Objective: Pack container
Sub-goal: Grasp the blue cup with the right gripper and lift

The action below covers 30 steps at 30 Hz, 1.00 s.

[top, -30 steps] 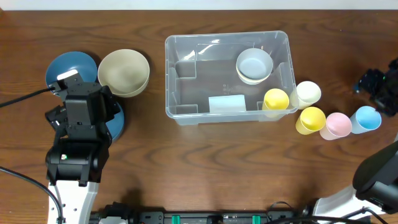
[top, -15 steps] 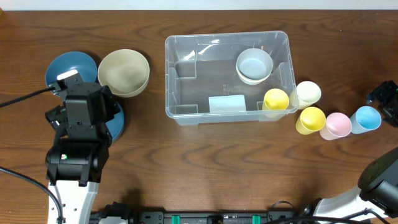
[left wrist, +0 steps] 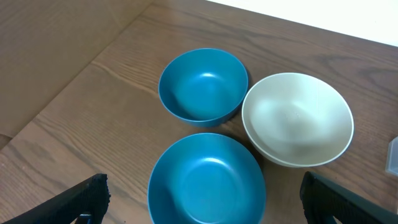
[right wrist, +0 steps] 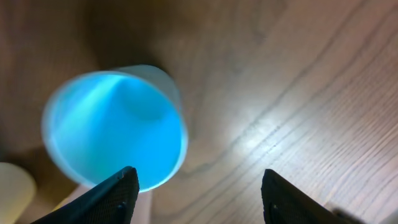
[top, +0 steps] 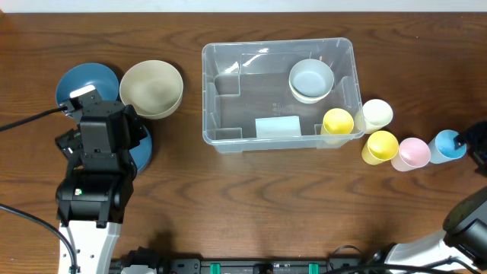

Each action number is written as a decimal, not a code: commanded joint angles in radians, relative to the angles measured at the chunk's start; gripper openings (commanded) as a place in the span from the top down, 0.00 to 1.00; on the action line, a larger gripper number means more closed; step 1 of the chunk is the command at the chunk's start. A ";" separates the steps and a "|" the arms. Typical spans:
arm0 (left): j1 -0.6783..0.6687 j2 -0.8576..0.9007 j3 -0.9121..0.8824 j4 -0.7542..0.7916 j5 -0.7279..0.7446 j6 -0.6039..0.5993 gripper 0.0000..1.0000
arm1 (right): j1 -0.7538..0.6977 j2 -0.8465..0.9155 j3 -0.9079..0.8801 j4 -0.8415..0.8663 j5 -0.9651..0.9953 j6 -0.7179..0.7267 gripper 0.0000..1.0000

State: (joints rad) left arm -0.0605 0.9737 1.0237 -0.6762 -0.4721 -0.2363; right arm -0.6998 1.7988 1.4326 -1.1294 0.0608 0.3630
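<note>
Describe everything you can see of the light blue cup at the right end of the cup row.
The light blue cup is a small round tumbler, translucent plastic by its look, brighter inside. It stands upright, mouth up, apparently empty, on the wooden table. It sits against or very near the pink cup; contact cannot be told. The right gripper is close beside it with jaws open. One finger overlaps its rim in the wrist view, and the cup is not between them.
</note>
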 commanded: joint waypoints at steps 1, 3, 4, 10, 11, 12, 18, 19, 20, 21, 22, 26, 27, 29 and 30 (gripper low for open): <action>0.005 0.001 0.022 0.000 -0.019 -0.009 0.02 | -0.014 -0.013 -0.061 0.039 0.002 0.018 0.36; 0.005 0.001 0.022 0.000 -0.019 -0.009 0.02 | -0.014 -0.013 -0.100 0.085 -0.015 0.018 0.39; 0.005 0.001 0.022 0.000 -0.019 -0.009 0.02 | -0.013 -0.013 -0.116 0.107 -0.023 0.018 0.41; 0.005 0.001 0.022 0.000 -0.019 -0.009 0.02 | -0.011 -0.013 -0.205 0.238 -0.040 0.019 0.73; 0.005 0.001 0.022 0.000 -0.019 -0.009 0.02 | -0.012 -0.013 -0.210 0.248 -0.043 0.023 0.80; 0.005 0.001 0.022 0.000 -0.019 -0.009 0.02 | -0.011 -0.013 -0.212 0.253 -0.043 0.030 0.85; 0.005 0.001 0.022 0.000 -0.019 -0.009 0.02 | -0.013 -0.015 -0.196 0.262 -0.039 0.052 0.99; 0.005 0.001 0.022 0.000 -0.019 -0.009 0.02 | -0.014 -0.019 -0.186 0.262 -0.039 0.052 0.99; 0.005 0.001 0.022 0.000 -0.019 -0.009 0.02 | -0.013 -0.023 -0.176 0.262 -0.039 0.052 0.99; 0.005 0.001 0.022 0.000 -0.019 -0.009 0.02 | -0.014 -0.030 -0.158 0.257 -0.039 0.052 0.99; 0.005 0.001 0.022 0.000 -0.019 -0.009 0.02 | -0.014 -0.037 -0.133 0.247 -0.039 0.051 0.99; 0.005 0.001 0.022 0.000 -0.019 -0.009 0.02 | -0.011 -0.074 0.006 0.177 -0.044 0.051 0.99; 0.005 0.001 0.022 0.000 -0.019 -0.009 0.02 | -0.008 -0.083 0.035 0.160 -0.049 0.051 0.99; 0.005 0.001 0.022 0.000 -0.019 -0.009 0.02 | 0.012 -0.111 0.108 0.126 -0.106 0.032 0.99; 0.005 0.001 0.022 0.000 -0.019 -0.009 0.02 | 0.026 -0.123 0.133 0.119 -0.145 0.020 0.99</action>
State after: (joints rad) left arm -0.0605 0.9737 1.0237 -0.6762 -0.4721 -0.2363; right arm -0.7025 1.7542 1.4811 -0.9962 -0.0055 0.4011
